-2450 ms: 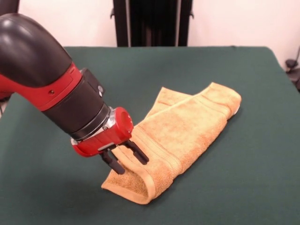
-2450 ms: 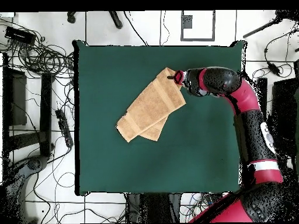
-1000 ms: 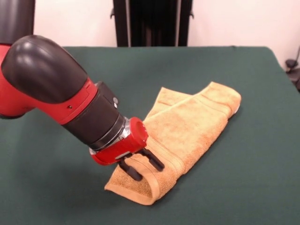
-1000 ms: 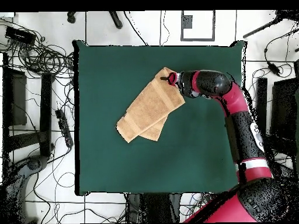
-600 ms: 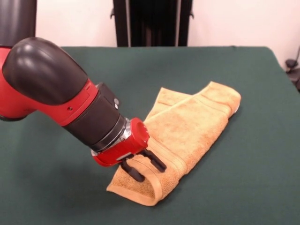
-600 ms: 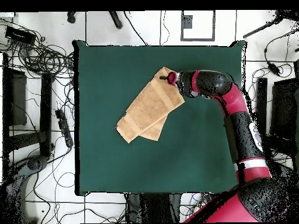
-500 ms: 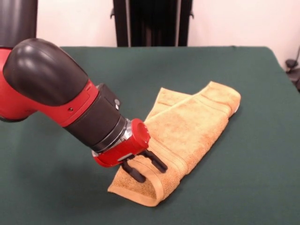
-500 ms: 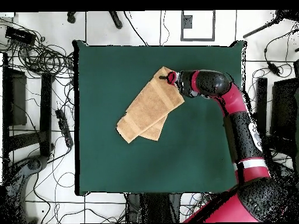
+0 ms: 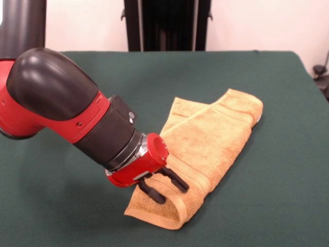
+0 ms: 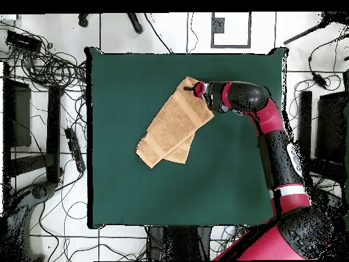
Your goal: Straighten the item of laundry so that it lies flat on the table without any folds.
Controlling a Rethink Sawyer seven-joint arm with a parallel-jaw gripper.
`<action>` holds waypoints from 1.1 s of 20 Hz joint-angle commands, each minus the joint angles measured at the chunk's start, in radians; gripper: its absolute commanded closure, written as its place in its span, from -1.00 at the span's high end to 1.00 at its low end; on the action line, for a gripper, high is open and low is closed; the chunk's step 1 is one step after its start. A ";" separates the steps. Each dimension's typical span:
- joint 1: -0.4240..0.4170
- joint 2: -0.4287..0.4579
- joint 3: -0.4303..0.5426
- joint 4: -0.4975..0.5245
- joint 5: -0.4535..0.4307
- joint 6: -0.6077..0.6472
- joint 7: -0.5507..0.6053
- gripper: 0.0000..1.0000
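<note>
The orange-tan towel (image 9: 213, 136) lies folded over on itself, aslant on the dark green table (image 9: 267, 206), with one layer peeking out at its far edge. My gripper (image 9: 165, 189) is at the towel's near corner, its fingers open around the curled-up hem, which stands slightly off the table. In the overhead view the gripper (image 10: 193, 89) is at the upper right corner of the towel (image 10: 174, 126), right of the middle of the table (image 10: 232, 184).
The black pedestal (image 9: 167, 23) stands behind the table's far edge. My arm (image 9: 56, 103) comes in low over the table's left part. Cables (image 10: 41, 65) and stands lie on the floor around the table.
My gripper has moved to the right and a little nearer in the front view, dragging the towel's near corner with it. The far end of the towel has shifted slightly.
</note>
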 commanded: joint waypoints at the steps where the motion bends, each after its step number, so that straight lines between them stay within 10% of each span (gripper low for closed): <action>1: 0.054 0.102 0.033 -0.011 0.000 -0.032 -0.295 1.00; 5: 0.051 0.106 0.039 -0.016 0.001 -0.009 -0.307 1.00; 6: 0.049 0.107 0.042 -0.017 -0.006 -0.006 -0.305 -1.00; 22: 0.040 0.019 0.021 0.028 -0.031 0.040 -0.247 -1.00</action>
